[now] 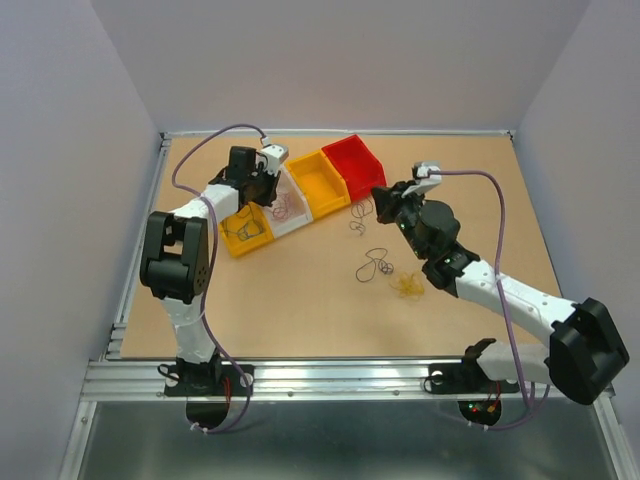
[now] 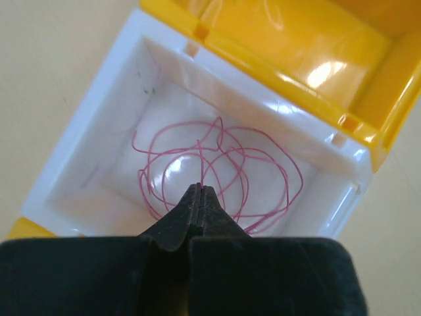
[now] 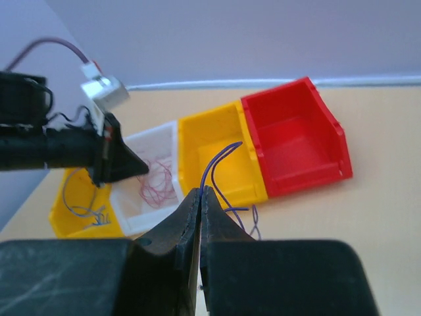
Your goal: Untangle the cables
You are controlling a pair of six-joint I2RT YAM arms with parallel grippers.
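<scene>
Partly sorted: a pink wire (image 2: 217, 164) lies in the white bin (image 2: 99, 125), and my left gripper (image 2: 200, 191) hangs closed just above it. Right of that bin, my right gripper (image 3: 200, 194) pinches a blue wire (image 3: 220, 161). Dark wires (image 1: 372, 265) and yellow wires (image 1: 407, 288) lie loose farther right, not yet sorted.

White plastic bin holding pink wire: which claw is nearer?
Left. The left claw hangs over the white plastic bin; the right claw is beside the red plastic bin, pinching a purple wire.
</scene>
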